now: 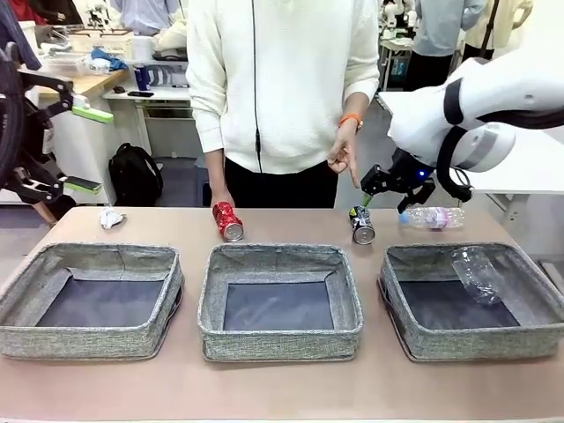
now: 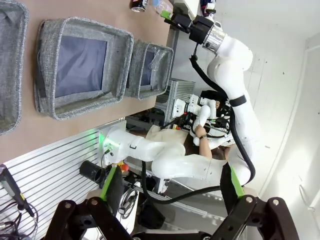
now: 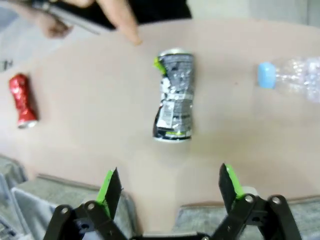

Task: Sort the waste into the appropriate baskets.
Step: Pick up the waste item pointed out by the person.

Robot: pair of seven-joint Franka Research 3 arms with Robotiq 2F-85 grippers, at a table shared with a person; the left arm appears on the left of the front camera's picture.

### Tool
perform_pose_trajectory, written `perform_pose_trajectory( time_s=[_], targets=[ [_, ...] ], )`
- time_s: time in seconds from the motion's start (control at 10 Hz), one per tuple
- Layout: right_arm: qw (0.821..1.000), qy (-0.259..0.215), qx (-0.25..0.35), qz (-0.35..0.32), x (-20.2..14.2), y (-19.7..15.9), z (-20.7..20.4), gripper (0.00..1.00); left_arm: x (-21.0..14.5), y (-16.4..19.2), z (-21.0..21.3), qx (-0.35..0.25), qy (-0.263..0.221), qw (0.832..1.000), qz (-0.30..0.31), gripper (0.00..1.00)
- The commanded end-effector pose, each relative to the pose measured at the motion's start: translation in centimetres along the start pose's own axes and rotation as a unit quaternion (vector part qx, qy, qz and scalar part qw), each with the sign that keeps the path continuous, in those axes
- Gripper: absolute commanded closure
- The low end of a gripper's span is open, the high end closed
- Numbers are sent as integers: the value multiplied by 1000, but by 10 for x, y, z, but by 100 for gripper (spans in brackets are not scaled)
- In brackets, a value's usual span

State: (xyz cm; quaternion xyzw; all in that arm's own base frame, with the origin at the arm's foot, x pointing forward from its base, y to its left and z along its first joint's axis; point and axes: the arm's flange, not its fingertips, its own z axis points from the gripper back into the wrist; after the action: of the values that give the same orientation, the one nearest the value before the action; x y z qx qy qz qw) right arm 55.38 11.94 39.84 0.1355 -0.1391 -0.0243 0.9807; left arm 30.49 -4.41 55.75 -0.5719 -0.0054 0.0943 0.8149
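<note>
From the front, three grey woven baskets sit in a row along the near side of the counter (image 1: 282, 388): the left basket (image 1: 88, 339), the middle basket (image 1: 280, 342) and the right basket (image 1: 476, 345). A clear plastic bottle (image 1: 478, 275) lies inside the right one. Beyond them on the counter are a white paper wad (image 1: 111, 218) far left, a crushed red can (image 1: 227, 220) behind the middle basket, a crushed dark can (image 1: 362, 226) and, to its right, a second clear bottle (image 1: 434, 218). The right claw (image 1: 386, 198) hangs open just above the dark can, holding nothing. The person's hand (image 1: 345, 154) points a finger down at that can. The left claw (image 1: 86, 150) is raised off the counter's left end, jaws wide and empty. The left wrist camera shows its green pads spread apart, with the baskets and the right arm well beyond. The right wrist camera looks down on the dark can lying past its parted fingers, with the red can on one side, the blue-capped bottle on the other and the pointing finger at the can's far end.
</note>
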Motion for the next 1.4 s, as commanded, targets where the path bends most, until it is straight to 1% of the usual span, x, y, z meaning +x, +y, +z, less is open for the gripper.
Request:
perform_pose_trajectory(
  time_s=[0.0, 0.1, 0.2, 0.3, 0.4, 0.5, 0.6, 0.8, 0.9, 1.0, 1.1, 1.3],
  targets=[
    [1000, 4, 9, 12, -4, 2, 5, 0, -2, -3, 1, -9, 0, 1000, 4, 0],
    [1000, 0, 0, 0, 0, 0, 0, 0, -2, -3, 1, -9, 0, 1000, 4, 0],
    [998, -6, -42, 46, 5, 9, -17, 0, -2, -3, 1, -9, 0, 1000, 4, 0],
    [997, -5, -33, 76, 12, 16, -28, 0, -2, -3, 1, -9, 0, 1000, 4, 0],
    [997, -4, -25, 77, 21, 16, -33, 0, -2, -3, 1, -9, 0, 1000, 4, 0],
    [996, 0, -43, 74, 26, 14, -41, 0, -2, -3, 1, -9, 0, 1000, 4, 0],
    [996, 11, -40, 82, 26, 15, -50, 0, -2, -3, 1, -9, 0, 1000, 4, 0],
    [996, 12, -48, 80, 29, 13, -71, 0, -2, -3, 1, -9, 0, 1000, 4, 0],
    [995, 14, -32, 95, 30, 13, -84, 0, -2, -3, 1, -9, 0, 1000, 4, 0],
    [995, 25, -30, 93, 32, 10, -94, 0, -2, -3, 1, -9, 0, 1000, 4, 0],
    [995, 28, -35, 92, 33, 8, -102, 0, -2, -3, 1, -9, 0, 1000, 4, 0],
    [993, 34, -23, 107, 30, 9, -111, 0, -2, -3, 1, -9, 0, 1000, 4, 0]
  ],
)
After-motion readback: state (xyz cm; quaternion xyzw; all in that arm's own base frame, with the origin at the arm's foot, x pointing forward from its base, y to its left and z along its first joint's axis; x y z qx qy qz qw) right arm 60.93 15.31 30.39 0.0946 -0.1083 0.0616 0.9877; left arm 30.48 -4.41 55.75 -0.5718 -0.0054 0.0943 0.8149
